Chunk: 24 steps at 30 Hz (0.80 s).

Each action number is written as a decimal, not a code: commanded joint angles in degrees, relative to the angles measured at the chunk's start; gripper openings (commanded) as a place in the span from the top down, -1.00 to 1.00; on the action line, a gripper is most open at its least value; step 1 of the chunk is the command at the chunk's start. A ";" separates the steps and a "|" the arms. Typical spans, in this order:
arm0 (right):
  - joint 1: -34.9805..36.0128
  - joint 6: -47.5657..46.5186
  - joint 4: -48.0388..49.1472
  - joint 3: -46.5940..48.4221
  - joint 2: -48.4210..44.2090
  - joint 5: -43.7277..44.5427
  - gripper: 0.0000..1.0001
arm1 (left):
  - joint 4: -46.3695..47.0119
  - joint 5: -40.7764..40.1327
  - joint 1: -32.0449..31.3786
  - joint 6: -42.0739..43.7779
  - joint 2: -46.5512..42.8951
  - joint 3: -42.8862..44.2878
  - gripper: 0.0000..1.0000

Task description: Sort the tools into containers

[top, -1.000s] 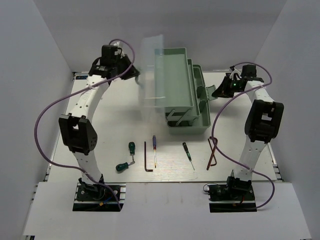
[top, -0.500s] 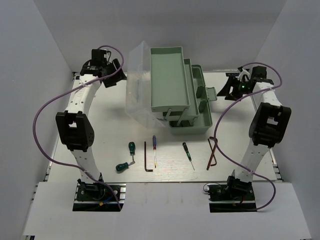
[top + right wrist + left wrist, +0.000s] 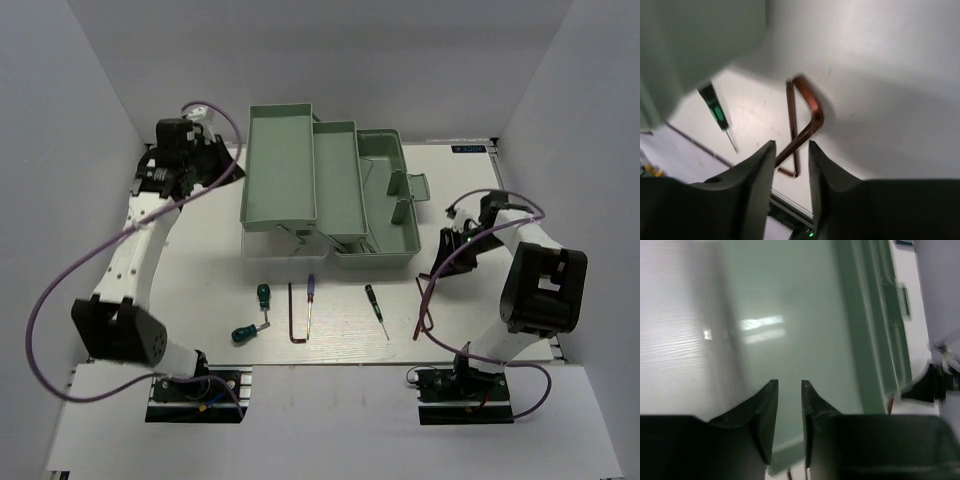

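Note:
The mint-green toolbox (image 3: 385, 215) stands open at the back, its two long trays (image 3: 278, 165) fanned out to the left and the translucent lid (image 3: 268, 243) lying under them. The tools lie in a row in front: two green-handled screwdrivers (image 3: 263, 295), a dark hex key (image 3: 293, 318), a blue-handled screwdriver (image 3: 310, 290), a thin dark screwdriver (image 3: 376, 305) and reddish hex keys (image 3: 425, 305). My left gripper (image 3: 236, 168) hovers at the left tray's edge, open a little and empty (image 3: 789, 384). My right gripper (image 3: 442, 262) hangs over the reddish hex keys (image 3: 810, 110), open a little (image 3: 791, 144), holding nothing.
White walls close in the table on the left, back and right. The right arm's purple cable (image 3: 432, 290) droops over the reddish hex keys. In the right wrist view, the toolbox corner (image 3: 690, 40) is at upper left and the table's front rail (image 3: 785, 210) below.
The lid has swung down and the trays have unfolded to the left. My left gripper moved left and opened a little. My right gripper came forward from the back right to above the reddish hex keys.

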 commanded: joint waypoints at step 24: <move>7.72 9.45 4.31 -5.86 2.51 14.71 0.87 | -7.10 -0.52 -27.56 -0.82 -14.71 -31.18 -0.16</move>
